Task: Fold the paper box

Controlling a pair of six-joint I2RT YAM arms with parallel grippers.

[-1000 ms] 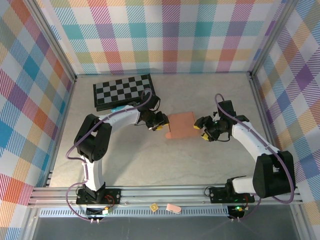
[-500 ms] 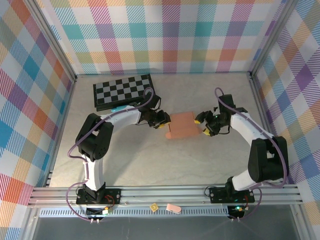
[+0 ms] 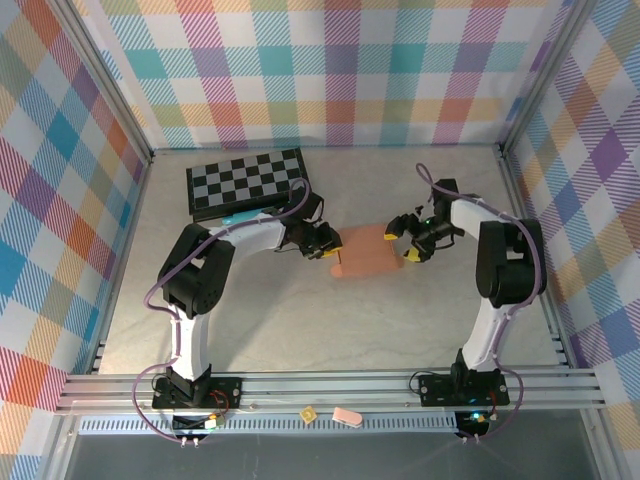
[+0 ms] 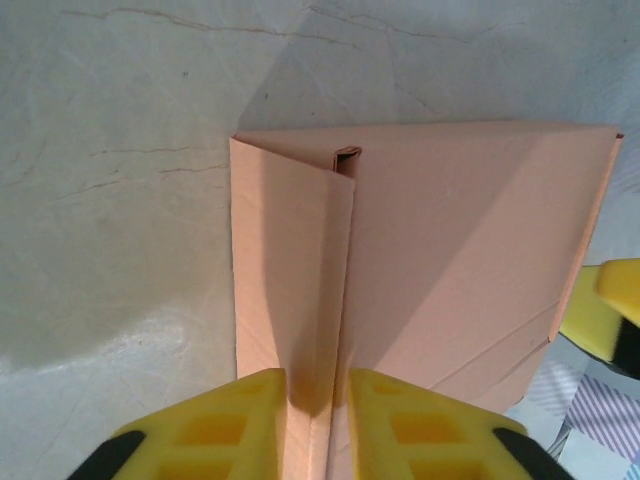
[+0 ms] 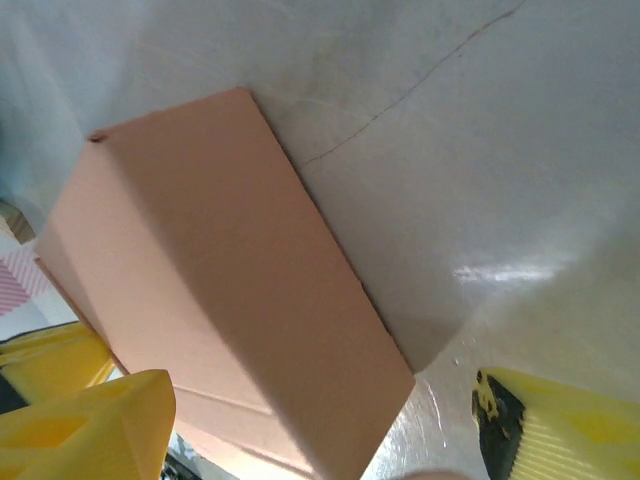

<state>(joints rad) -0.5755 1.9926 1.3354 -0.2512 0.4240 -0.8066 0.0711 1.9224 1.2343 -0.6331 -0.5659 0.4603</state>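
At the counter point(image 3: 260, 310) centre, the right tool point(image 3: 403, 242) has swung in, wide open, beside the paper box point(image 3: 365, 250) (left tool point(image 3: 328, 246) pinches a flap), seemingly ready to fold

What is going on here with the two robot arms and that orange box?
Two robot arms are folding the paper box, which lies in the middle of the table. The left gripper is pinching an upright flap along the box's left edge. The right gripper is at the box's right side, open wide and not gripping it. The box looks only partly folded.
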